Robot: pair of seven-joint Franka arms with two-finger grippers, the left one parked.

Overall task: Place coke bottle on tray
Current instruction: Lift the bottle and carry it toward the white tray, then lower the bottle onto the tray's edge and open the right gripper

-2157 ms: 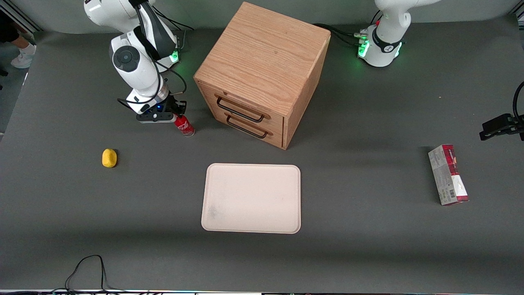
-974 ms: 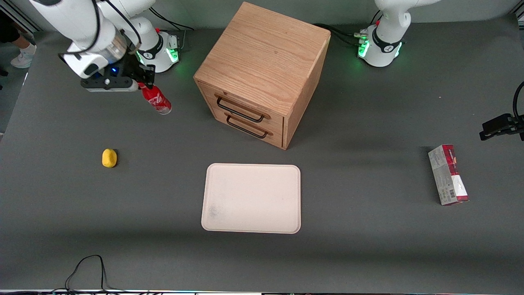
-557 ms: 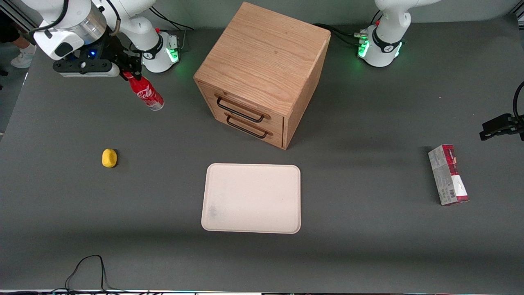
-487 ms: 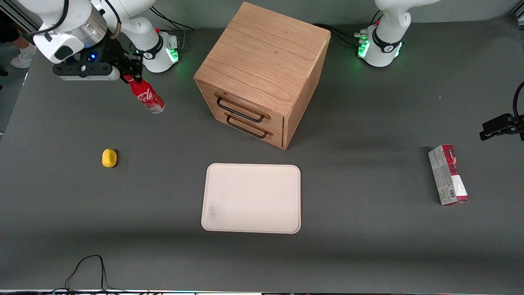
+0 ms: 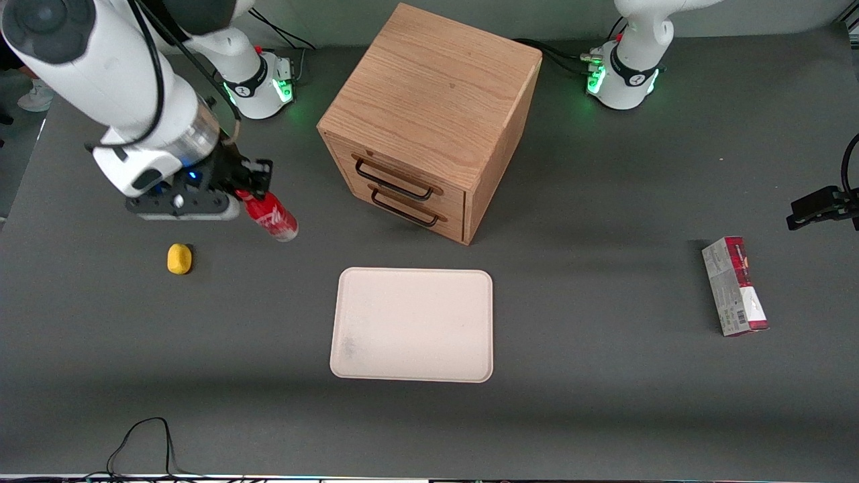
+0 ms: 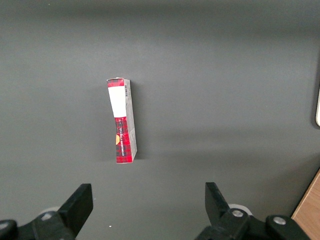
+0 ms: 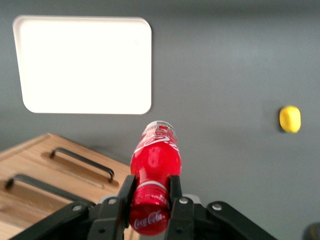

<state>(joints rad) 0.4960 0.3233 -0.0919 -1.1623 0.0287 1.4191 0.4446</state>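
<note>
Since half a second ago, swung nearer the front camera: gripper (image 5: 249, 193) now just above the yellow lump (image 5: 179, 259) in frame, clamped on the neck of the coke bottle (image 5: 272, 217), which hangs tilted, clear of the table, well apart from the tray (image 5: 413, 325). From the right wrist, fingers (image 7: 174, 186) seen pinching either side of the coke bottle (image 7: 155, 161), with tray (image 7: 83, 66) and drawer cabinet (image 7: 55, 175) below. From the left wrist: red-and-grey carton (image 6: 122, 121) lying flat.

My arm is glossy white with a silver wrist ring. Black cables run along it. My gripper (image 5: 249, 194) is black, a blue light beside it.
</note>
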